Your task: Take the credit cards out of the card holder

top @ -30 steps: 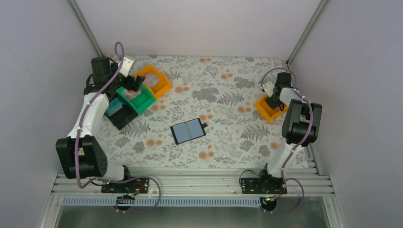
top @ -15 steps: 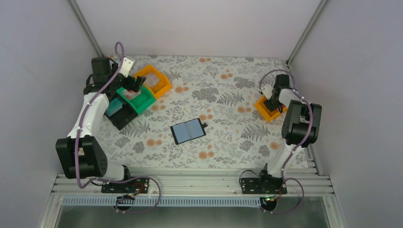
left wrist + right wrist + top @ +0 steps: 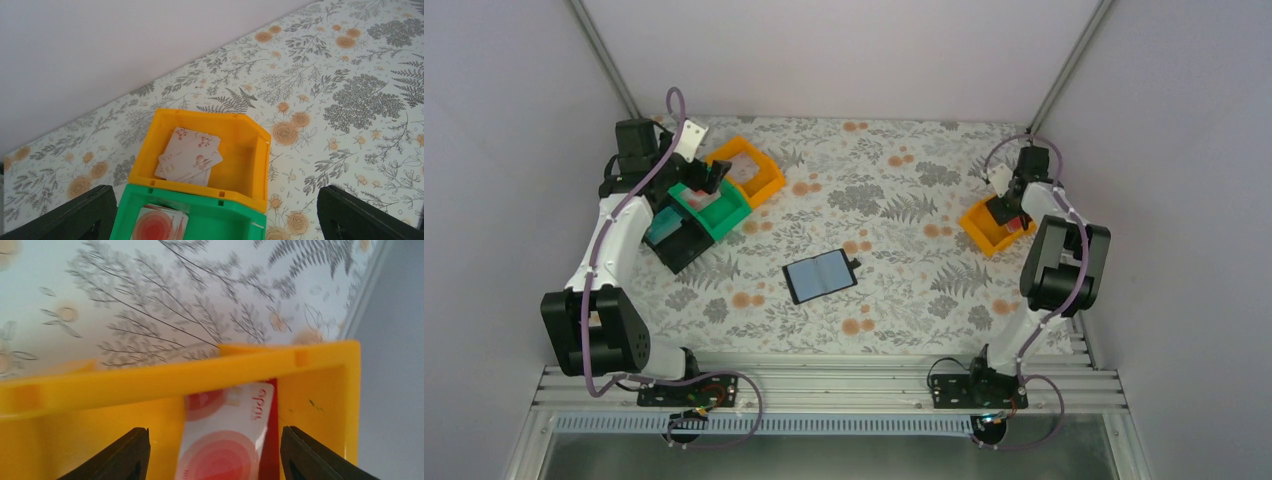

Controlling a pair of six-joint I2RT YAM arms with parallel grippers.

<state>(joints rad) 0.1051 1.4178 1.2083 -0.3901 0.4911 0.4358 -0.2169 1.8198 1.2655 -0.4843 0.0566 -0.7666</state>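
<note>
The card holder (image 3: 820, 276) lies open on the floral table near the middle, dark bluish inside, with its small black tab (image 3: 854, 263) at the right edge. My right gripper (image 3: 215, 455) hangs open in the right orange tray (image 3: 150, 377). A white card with red circles (image 3: 225, 440) lies there between the fingers, touching neither, on top of a red card (image 3: 270, 440). My left gripper (image 3: 216, 200) is wide open and holds nothing, above the trays at the far left. Pale cards (image 3: 190, 155) lie in the left orange tray (image 3: 250, 165), and a red-circle card (image 3: 157, 225) lies in the green tray (image 3: 225, 220).
Left orange tray (image 3: 749, 170), green tray (image 3: 714, 208) and black tray (image 3: 682, 245) stand in a row at the far left. The right orange tray (image 3: 977, 222) sits close to the right wall. Metal rails run along the near edge.
The right gripper has gone from shut to open, letting go of the white-and-red card in the right orange tray, and its wrist has risen a little. The left arm has not moved.
</note>
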